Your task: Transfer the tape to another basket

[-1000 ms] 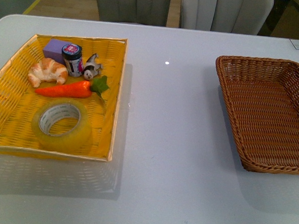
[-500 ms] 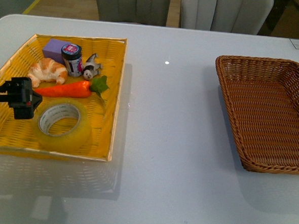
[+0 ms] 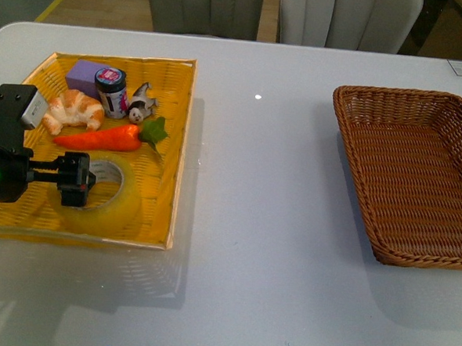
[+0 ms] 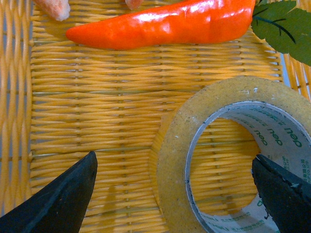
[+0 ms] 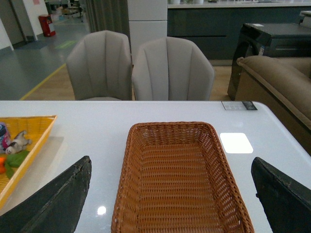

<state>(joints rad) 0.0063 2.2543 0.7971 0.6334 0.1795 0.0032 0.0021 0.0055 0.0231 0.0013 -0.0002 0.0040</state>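
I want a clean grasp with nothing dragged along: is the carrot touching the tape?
Apart. The left wrist view shows a band of the yellow basket's bare weave running between the carrot and the tape.

The only print I can see is green lettering repeated around the white inner core of the tape (image 4: 218,97), lower right of my left wrist view. It is seemingly "neo", uncertain. The jar (image 3: 110,91) lid label is illegible.

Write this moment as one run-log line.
stage: pre-grasp | left gripper: open over tape | tape: in yellow tray, not gripped | right gripper: open, empty | basket: empty
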